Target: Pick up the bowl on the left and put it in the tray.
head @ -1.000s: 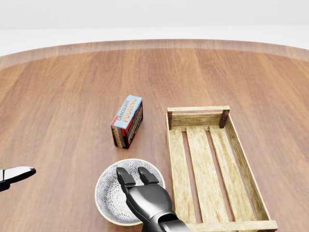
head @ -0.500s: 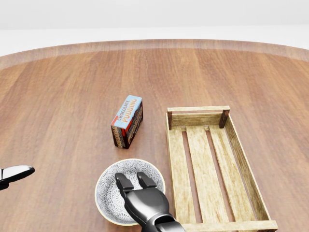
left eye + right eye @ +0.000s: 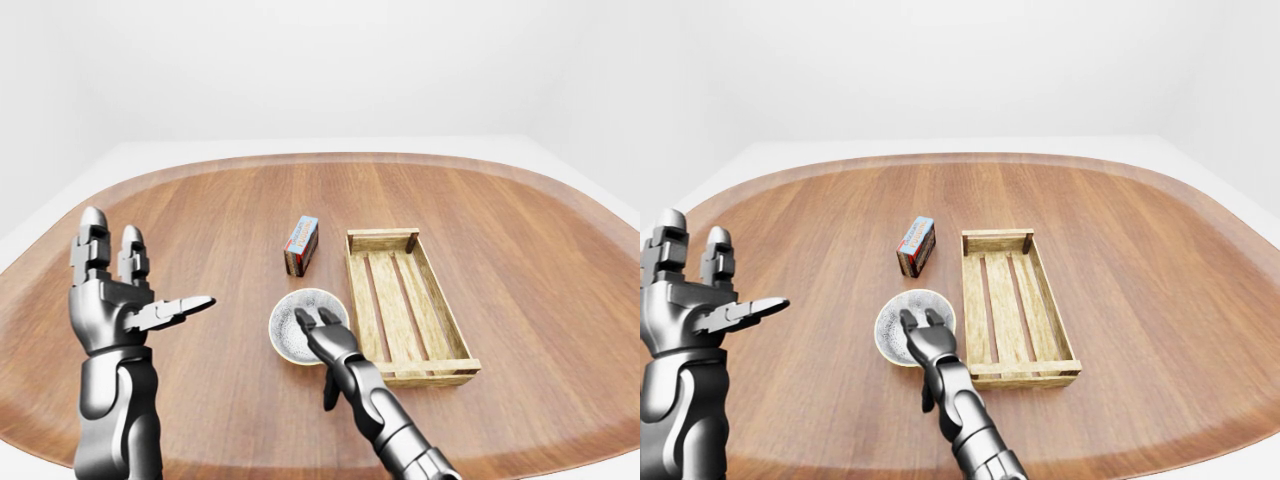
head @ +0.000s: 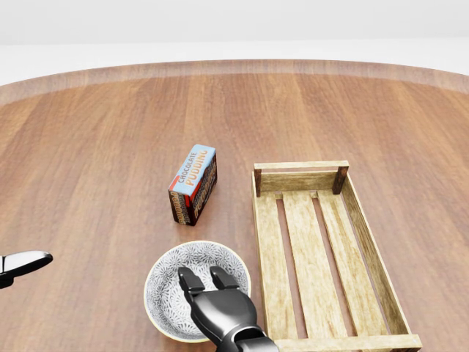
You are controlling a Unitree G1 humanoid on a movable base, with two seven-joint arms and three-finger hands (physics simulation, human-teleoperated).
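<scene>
- Carrying everything is the round wooden surface [image 4: 88, 147]. All three things sit toward its edge at the bottom of the head view, I judge so that my arms can reach them.
- My goal, the slatted wooden tray [image 4: 375, 257], lies empty on the right. Its long axis runs from that bottom edge toward the top of the head view.
- My target, the patterned bowl [image 4: 170, 282], stands upright with its mouth facing up. It is just beside the tray's left rail, near the tray's lower-left corner. Being round, it has no long axis, so any side of the rim would serve for a grip.
- My left robot hand [image 3: 110, 300] is raised well apart from the bowl. Its fingers point up and the thumb is spread; I take it to be parked out of the way.
- My right robot hand [image 4: 220, 312] reaches over the bowl's rim nearest me. Two fingers are inside and the thumb hangs outside, so it looks spread rather than pinching. I read this as lining up a rim pinch.
- A pudding box [image 4: 194, 183] lies beyond the bowl, clear of the short path to the tray.
</scene>
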